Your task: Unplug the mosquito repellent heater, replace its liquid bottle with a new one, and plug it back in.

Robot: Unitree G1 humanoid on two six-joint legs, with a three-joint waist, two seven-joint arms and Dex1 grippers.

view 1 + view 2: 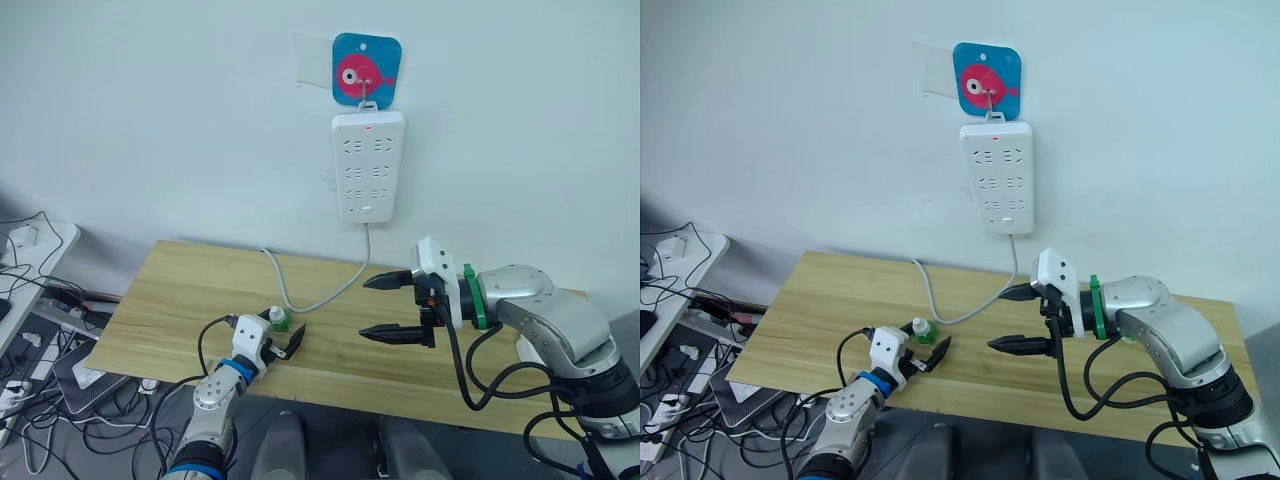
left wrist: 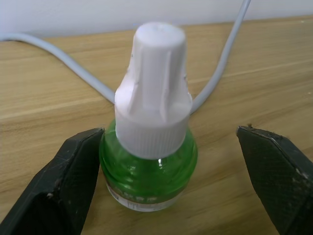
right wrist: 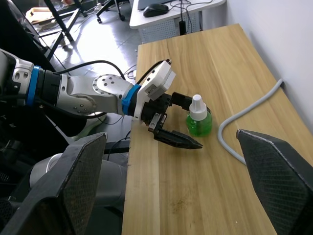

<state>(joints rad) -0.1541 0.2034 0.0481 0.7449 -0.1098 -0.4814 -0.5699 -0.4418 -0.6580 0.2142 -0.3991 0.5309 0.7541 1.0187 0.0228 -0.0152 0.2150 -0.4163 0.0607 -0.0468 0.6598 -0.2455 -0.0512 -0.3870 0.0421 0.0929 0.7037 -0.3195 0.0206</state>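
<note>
- The mosquito repellent heater is not made out on the table or on the power strip (image 1: 369,165); its place cannot be told.
- A green liquid bottle (image 2: 148,166) with a white ribbed cap (image 2: 153,93) is seen upright on the wooden table (image 1: 180,290); its label is cut off and unreadable.
- The left pincer (image 1: 283,341) is spread open around the bottle, one finger (image 2: 58,186) just beside the glass, the other finger (image 2: 276,176) apart from it; contact cannot be confirmed.
- The right pincer (image 1: 390,307) is held open and empty above the table, well apart from the bottle.
- A grey cable (image 1: 320,295) is led from the power strip down across the table, behind the bottle.
- The power strip is hung on a pale wall from a hook on a blue plaque with a pink fish (image 1: 364,70).
- At the robot's left, a white side desk (image 1: 45,250) and tangled cables (image 1: 30,390) on the floor are partly cut off.
</note>
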